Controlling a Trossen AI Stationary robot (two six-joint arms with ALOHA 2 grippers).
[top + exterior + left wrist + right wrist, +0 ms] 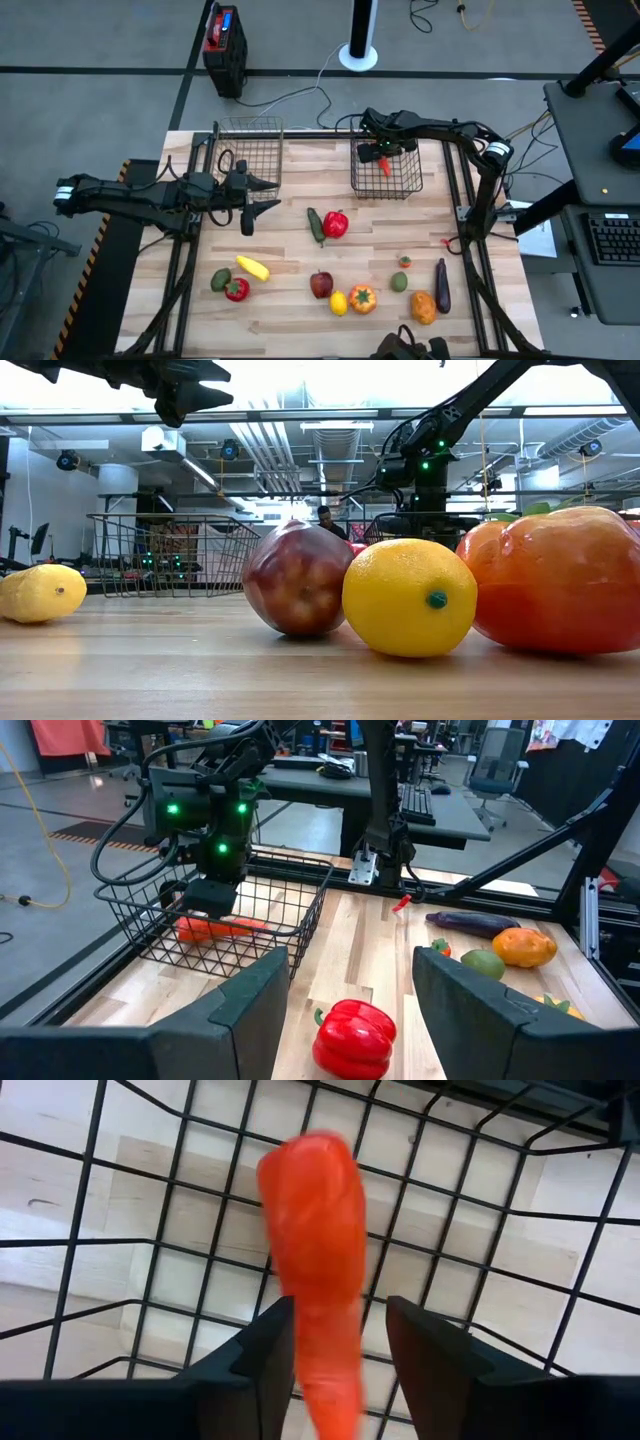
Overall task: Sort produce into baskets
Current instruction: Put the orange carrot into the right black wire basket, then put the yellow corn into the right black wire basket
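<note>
My right gripper [340, 1350] hangs open inside the right basket [415, 185], pointing steeply down. An orange carrot [315, 1230] lies on the mesh floor below it [215, 928], one end between the fingers with a gap on one side. My left gripper [352, 980] waits open above the table beside the left basket [248, 150], holding nothing. On the table lie a red pepper [336, 224], a green vegetable [316, 226], a yellow piece [253, 267], an apple [321, 285], a lemon [338, 302] and an eggplant [441, 285].
More produce sits near the front edge: an orange pepper [362, 298], an orange piece [423, 307], a lime [399, 282], and a green [220, 280] and a red piece [237, 290]. A red-and-black box [224, 45] stands on the floor behind the table.
</note>
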